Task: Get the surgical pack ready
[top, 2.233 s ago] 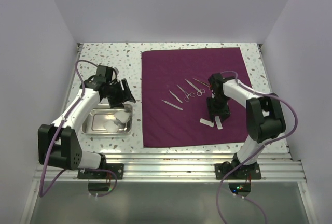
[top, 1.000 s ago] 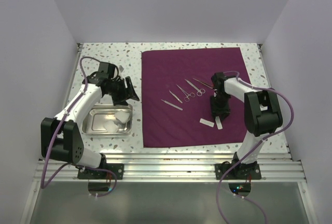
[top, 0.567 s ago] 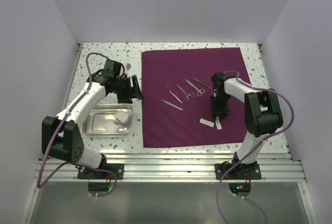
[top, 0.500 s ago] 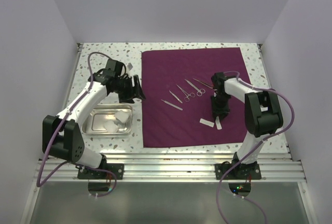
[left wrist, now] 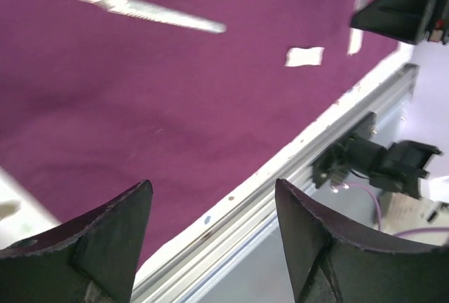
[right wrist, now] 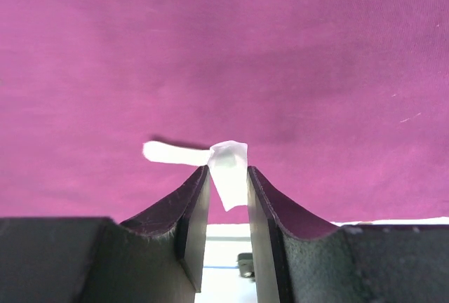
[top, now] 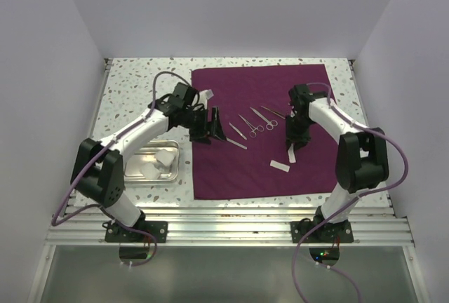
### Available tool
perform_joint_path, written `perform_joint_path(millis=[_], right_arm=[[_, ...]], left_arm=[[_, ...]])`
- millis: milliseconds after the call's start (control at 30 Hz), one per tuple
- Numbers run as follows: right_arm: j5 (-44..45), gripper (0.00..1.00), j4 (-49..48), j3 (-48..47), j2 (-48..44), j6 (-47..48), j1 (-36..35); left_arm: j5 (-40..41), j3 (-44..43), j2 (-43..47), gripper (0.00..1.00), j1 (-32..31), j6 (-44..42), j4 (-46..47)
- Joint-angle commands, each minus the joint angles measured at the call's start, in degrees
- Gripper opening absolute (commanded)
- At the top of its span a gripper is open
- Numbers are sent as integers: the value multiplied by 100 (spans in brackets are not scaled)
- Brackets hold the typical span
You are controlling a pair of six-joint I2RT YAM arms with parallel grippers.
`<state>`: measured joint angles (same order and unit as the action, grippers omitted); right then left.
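The dark-purple cloth point(top: 266, 99) lies flat on the table. My right gripper point(top: 292, 147) is shut on a white gauze square point(top: 292, 156) and holds it just above the cloth; the right wrist view shows the gauze point(right wrist: 229, 168) pinched between the fingers point(right wrist: 195, 208). A second gauze square point(top: 280, 167) lies on the cloth beside it. My left gripper point(top: 210, 132) is open and empty over the cloth's left part, near a scalpel. Scissors point(top: 250, 125) lie further back. The steel tray point(top: 133, 165) holds two gauze pieces point(top: 165, 156).
The tray stands left of the cloth on the speckled tabletop point(top: 140, 78). More thin instruments point(top: 271, 115) lie in a row on the cloth's middle. A metal rail point(top: 231, 222) runs along the near edge. White walls close in the left, right and back.
My left arm swung right, from above the tray to over the cloth's left part. My right gripper lifted one gauze square off the cloth and drew back a little.
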<state>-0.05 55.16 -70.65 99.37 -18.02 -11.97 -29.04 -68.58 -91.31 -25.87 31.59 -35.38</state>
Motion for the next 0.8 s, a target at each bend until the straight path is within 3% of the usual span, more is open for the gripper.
perform_joint_path(millis=[0, 200, 367, 767], right_arm=[[-485, 31, 294, -562, -339, -350, -7], [-1583, 31, 127, -1152, -454, -1263, -60], [-1989, 30, -101, -1407, -524, -1792, -201], [-2271, 30, -427, -1320, -621, -2373, -508]], left_arm=[[-619, -367, -238, 75, -260, 417, 1021], [-700, -664, -703, 75, -884, 1059, 2367], [-647, -982, -1160, 72, -1148, 1287, 2772], [-427, -1545, -1899, 60, -1368, 1446, 2457]])
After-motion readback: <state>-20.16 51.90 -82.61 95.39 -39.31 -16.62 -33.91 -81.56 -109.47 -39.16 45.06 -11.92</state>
